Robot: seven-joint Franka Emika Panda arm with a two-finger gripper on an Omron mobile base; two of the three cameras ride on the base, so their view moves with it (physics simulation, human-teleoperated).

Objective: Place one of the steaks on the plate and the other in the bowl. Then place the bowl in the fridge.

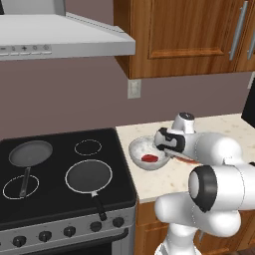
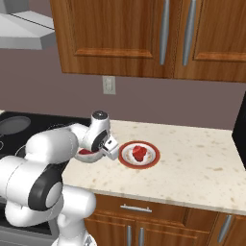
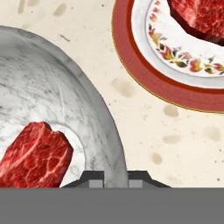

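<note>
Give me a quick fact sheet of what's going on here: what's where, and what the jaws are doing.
bowl: on the counter beside the stove, one steak inside
plate: red-rimmed, beside the bowl, other steak on it
gripper: jaws straddling the bowl's rim, one inside and one outside, nearly closed on it
pans: two on the stove

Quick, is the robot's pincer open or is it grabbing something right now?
Pincer: shut on the rim of the bowl, one fingertip inside the wall and one outside; a steak lies in the bowl.
</note>
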